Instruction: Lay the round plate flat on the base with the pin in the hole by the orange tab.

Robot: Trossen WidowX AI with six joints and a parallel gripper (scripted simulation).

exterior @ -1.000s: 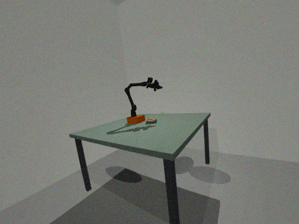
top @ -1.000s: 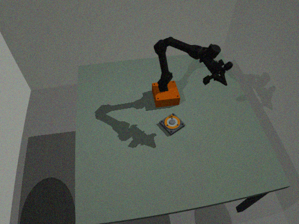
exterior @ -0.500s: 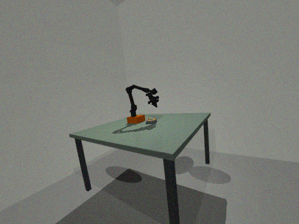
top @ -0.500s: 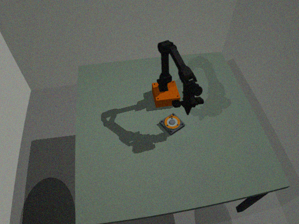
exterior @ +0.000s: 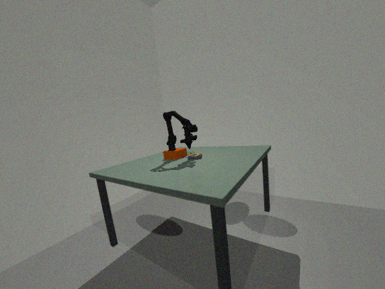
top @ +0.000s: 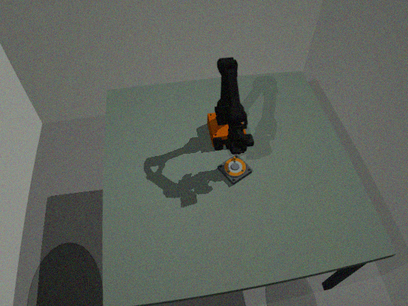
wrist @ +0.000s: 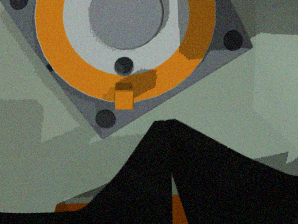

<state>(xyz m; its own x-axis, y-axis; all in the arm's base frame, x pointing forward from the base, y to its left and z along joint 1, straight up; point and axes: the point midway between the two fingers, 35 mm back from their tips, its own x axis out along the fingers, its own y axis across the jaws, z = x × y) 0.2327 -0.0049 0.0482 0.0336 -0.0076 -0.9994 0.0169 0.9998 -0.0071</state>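
Note:
The round plate [top: 235, 174] [wrist: 49, 25] has an orange ring and a pale middle. It sits around the grey round post [top: 235, 166] [wrist: 127, 22] on the square dark grey base [top: 241, 176] [exterior: 195, 158] [wrist: 212, 60]. In the wrist view, the orange tab [wrist: 124, 99] points toward my fingers, with a dark round hole [wrist: 124, 66] just inward of it. I cannot make out the pin or the plate's tilt. My gripper [exterior: 190, 147] [wrist: 165, 130] is shut and empty, above the table beside the base's tab side, not touching the plate.
The orange block [top: 219, 131] [exterior: 175, 154] under the arm stands close behind the base. The green table [top: 169, 244] [exterior: 198, 184] carries both. Arm shadows fall across the table and partly over the plate.

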